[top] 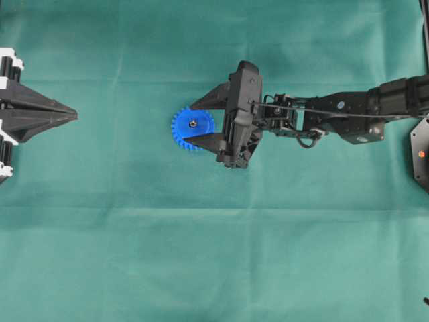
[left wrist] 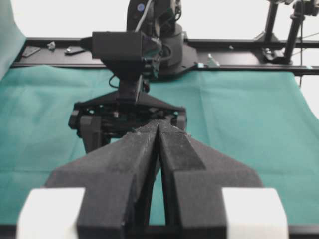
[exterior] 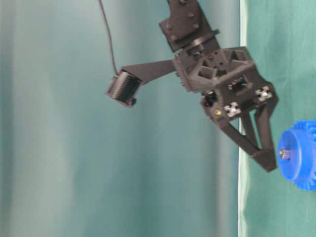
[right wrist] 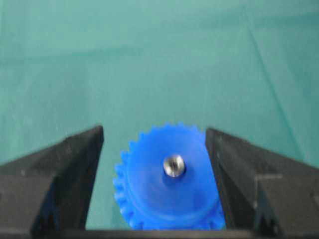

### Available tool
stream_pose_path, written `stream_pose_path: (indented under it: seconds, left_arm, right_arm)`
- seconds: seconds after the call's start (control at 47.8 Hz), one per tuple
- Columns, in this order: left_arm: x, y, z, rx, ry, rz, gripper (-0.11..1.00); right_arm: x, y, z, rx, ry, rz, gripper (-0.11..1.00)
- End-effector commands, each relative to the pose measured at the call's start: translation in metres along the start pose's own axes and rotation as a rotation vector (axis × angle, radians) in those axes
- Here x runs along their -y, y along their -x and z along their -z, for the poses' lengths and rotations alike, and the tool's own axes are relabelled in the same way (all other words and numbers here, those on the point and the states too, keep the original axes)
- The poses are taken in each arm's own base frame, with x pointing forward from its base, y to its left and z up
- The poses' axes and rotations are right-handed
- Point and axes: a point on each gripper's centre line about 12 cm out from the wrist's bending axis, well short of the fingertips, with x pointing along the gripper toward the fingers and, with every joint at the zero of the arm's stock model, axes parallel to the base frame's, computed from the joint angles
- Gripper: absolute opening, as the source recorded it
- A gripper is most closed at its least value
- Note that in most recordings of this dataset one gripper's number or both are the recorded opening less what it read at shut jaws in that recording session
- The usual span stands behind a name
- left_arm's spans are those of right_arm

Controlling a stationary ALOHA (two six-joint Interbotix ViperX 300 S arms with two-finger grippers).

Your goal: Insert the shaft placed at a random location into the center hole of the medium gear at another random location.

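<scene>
Shaft [right wrist: 174, 165] seated in medium gear [right wrist: 167, 180] center hole. Right gripper [right wrist: 154, 149] jaws wide apart, holding nothing. Left gripper [left wrist: 158, 130] closed, empty

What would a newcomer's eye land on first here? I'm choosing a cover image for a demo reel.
The bright blue medium gear on the green cloth, near the middle of the overhead view, with the silver shaft standing in its center. The right claw hangs open, one finger on either side of it. At the left edge, the left claw is shut.
</scene>
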Motion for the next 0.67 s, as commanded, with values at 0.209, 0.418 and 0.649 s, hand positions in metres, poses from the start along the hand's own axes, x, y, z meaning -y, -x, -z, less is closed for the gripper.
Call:
stream_pose_path:
  seconds: [0.209, 0.418, 0.649]
  left_arm:
    - [0.0, -0.002, -0.012, 0.032, -0.002, -0.001, 0.0]
    - [0.0, -0.002, -0.012, 0.034, -0.002, -0.001, 0.0]
    - [0.0, -0.002, -0.012, 0.034, -0.002, -0.001, 0.0]
  right_arm:
    - [-0.003, 0.023, -0.028, 0.067, -0.012, -0.01, 0.79]
    - [-0.001, 0.035, -0.02, 0.05, -0.016, -0.008, 0.79]
    - [0.001, 0.049, -0.011, 0.036, -0.018, -0.006, 0.79]
